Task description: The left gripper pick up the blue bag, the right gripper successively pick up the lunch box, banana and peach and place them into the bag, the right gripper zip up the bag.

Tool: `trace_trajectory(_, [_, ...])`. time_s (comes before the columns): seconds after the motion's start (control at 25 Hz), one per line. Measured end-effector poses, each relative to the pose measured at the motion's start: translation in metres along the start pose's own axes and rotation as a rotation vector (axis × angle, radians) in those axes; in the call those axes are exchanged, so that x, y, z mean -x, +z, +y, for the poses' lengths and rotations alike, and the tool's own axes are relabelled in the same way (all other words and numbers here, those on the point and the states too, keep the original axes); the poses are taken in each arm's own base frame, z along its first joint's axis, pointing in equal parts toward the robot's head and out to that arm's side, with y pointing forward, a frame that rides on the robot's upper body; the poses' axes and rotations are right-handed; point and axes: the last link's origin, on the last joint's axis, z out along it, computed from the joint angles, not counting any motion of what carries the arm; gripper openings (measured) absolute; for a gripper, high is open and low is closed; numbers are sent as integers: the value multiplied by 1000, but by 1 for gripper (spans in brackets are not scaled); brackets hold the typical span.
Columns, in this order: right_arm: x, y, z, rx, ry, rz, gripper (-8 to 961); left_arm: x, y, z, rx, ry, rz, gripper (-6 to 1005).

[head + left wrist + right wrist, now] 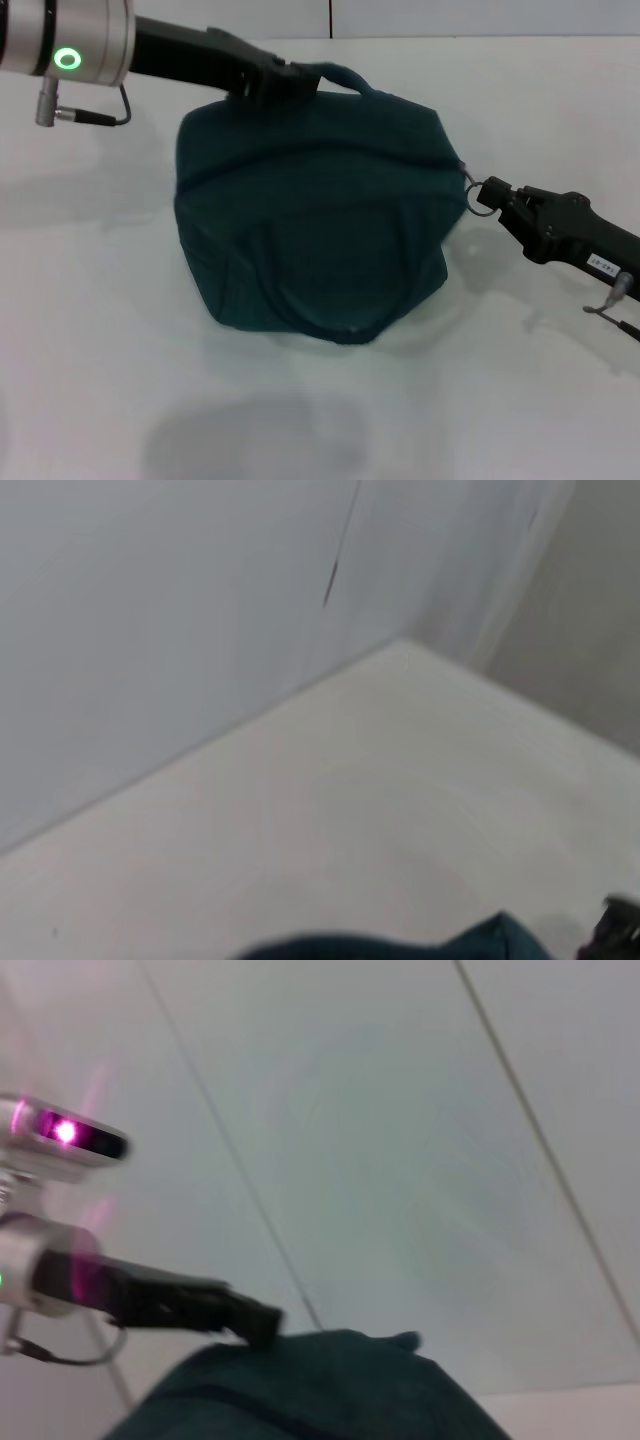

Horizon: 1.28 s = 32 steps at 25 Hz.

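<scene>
The left tool (285,80) grips the far handle, steadying the dark teal fabric bag (320,225); the right tool (497,197) pinches the ring pull (481,193) to zip it.

A white table (400,810) is filling most of the left wrist view, meeting a pale wall (170,610) behind it. A dark teal edge of the blue bag (420,948) is showing on the table, with the right gripper held just beside the bag.

No legible text or labels anywhere except the printed white label on the right gripper.
</scene>
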Motion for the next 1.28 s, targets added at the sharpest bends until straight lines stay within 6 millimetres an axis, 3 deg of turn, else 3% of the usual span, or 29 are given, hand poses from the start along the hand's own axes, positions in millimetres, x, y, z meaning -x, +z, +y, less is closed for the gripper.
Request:
trace_trajectory(0.16, [-3,4,-9,-54,3,35,36,1,-5,0,20,-9,57,50])
trace_trajectory(0.56, [1,1,-8,-46,5,8,38,8,-18,-6,29,-53,173,56])
trace_trajectory(0.84, [17,-19,-6,-45,-36,-134,40,18,-23,-9,77,-58,249,155])
trace_trajectory(0.96, [22,-30,-7,-65,-67,-186,78,24,-25,-9,87,-61,253,372])
trace_trajectory(1.04, [25,-35,-10,-84,-73,-210,104,28,-28,-9,86,-46,280,410])
trace_trajectory(1.28, [40,-55,-17,-116,-103,-286,378,42,-51,-12,54,-32,439,524])
